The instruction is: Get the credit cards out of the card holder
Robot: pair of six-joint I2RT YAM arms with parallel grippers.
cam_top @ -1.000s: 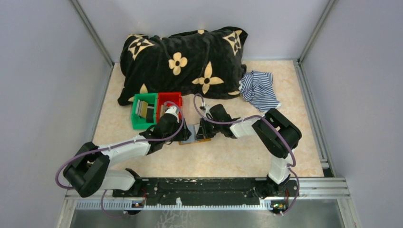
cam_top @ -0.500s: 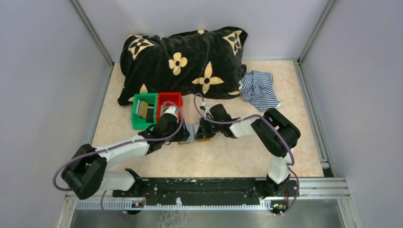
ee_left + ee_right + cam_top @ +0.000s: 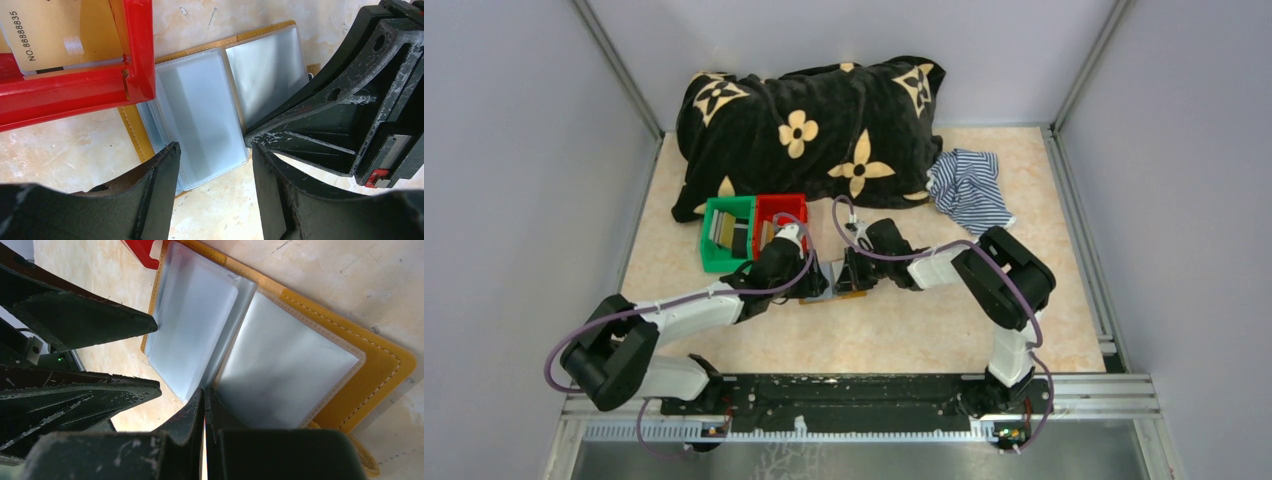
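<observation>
Beige marbled tabletop point(image 3: 904, 330) fills the overhead view, boxed in by pale walls. At 12 o'clock a black blanket point(image 3: 809, 130) with tan flowers lies heaped, and at 2 o'clock a striped cloth point(image 3: 969, 188) sits crumpled. A green bin point(image 3: 724, 262) and a red bin point(image 3: 781, 199) stand side by side at 10 o'clock from the centre. The card holder point(image 3: 839, 282) lies open near the centre, just beside the red bin. The left tool point(image 3: 816, 285) is at its 9 o'clock side and the right tool point(image 3: 852, 272) at its 3 o'clock side, and together they hide most of it.

From the left wrist, the left tool point(image 3: 212, 165) is spread over the holder's 6 o'clock edge with nothing between its fingers. The card holder point(image 3: 200, 100) lies flat, a tan border around grey-blue clear sleeves. The red bin point(image 3: 75, 87) overlaps its 10 o'clock corner and holds a yellowish credit card point(image 3: 55, 35). The right tool point(image 3: 345, 115) reaches in from 3 o'clock, its tip at the crease between two sleeves.

From the right wrist, the right tool point(image 3: 205, 407) is pressed together at that crease of the card holder point(image 3: 285, 365). I cannot tell whether a sleeve edge is caught in it. The left tool's fingers point(image 3: 85, 317) point in from 9 o'clock.
</observation>
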